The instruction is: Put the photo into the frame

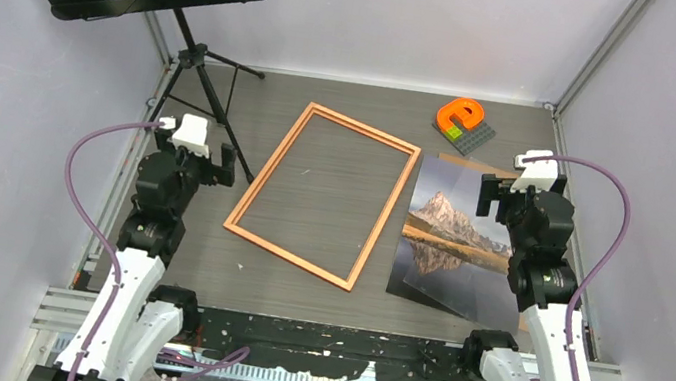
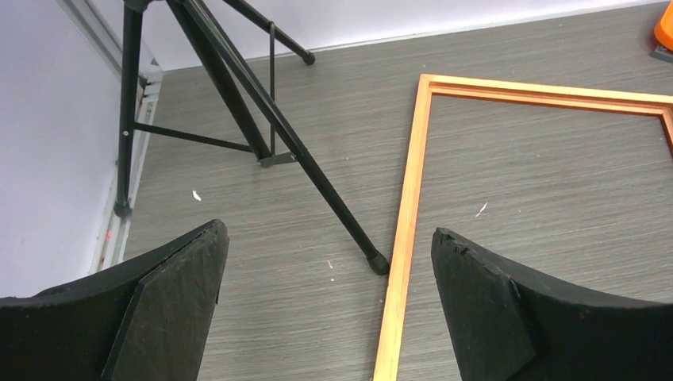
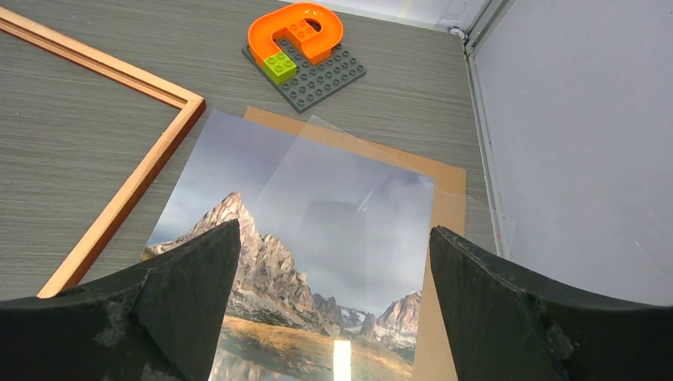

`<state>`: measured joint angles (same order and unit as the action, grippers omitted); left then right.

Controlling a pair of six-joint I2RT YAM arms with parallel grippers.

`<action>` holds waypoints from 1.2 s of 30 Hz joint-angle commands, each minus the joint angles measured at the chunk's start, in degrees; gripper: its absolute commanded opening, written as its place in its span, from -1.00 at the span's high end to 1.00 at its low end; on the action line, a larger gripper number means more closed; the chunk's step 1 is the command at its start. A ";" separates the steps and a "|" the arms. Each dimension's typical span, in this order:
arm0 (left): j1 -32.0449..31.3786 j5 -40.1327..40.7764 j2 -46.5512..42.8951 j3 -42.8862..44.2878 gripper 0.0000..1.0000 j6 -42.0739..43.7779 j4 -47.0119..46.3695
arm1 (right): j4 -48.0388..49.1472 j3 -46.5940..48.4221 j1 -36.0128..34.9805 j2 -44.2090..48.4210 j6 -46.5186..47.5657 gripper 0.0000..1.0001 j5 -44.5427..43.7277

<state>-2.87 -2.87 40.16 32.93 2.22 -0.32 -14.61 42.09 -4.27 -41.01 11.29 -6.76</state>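
Finding: my right pincer (image 1: 489, 195) hangs spread wide, gripping nothing, above the far end of the photo (image 1: 453, 238). The photo lies face up on the right side, long axis running near to far, just right of the frame (image 1: 268, 166). The frame lies unfilled between the arms. My left pincer (image 1: 222, 169), likewise spread and holding nothing, stands outside the frame's left edge. Judgement: the right arm is nearer.

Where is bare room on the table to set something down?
Bare: inside the frame; the near strip between frame and arm bases; the far strip between tripod legs and brick toy. Crowded: right side, where the photo lies on a brown board.
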 commanded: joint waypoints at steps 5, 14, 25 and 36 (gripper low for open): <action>0.32 -1.68 -0.44 3.20 -0.98 0.86 1.16 | 1.58 0.31 0.09 1.17 0.01 -0.91 0.51; 0.30 -6.44 1.41 8.24 -0.98 3.78 11.55 | -0.17 1.13 0.56 0.34 -1.23 -0.90 -0.43; -9.96 -11.05 5.51 15.13 -0.98 5.53 20.57 | -5.52 3.54 9.96 -1.00 0.44 -0.90 -3.37; -26.40 -10.75 21.40 22.24 -0.98 3.47 18.39 | -9.62 3.03 28.36 -9.12 9.84 -0.90 8.18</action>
<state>-25.61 -12.19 56.97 50.37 6.98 19.14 -23.18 43.59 19.00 -47.79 15.90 -4.23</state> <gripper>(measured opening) 0.991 0.952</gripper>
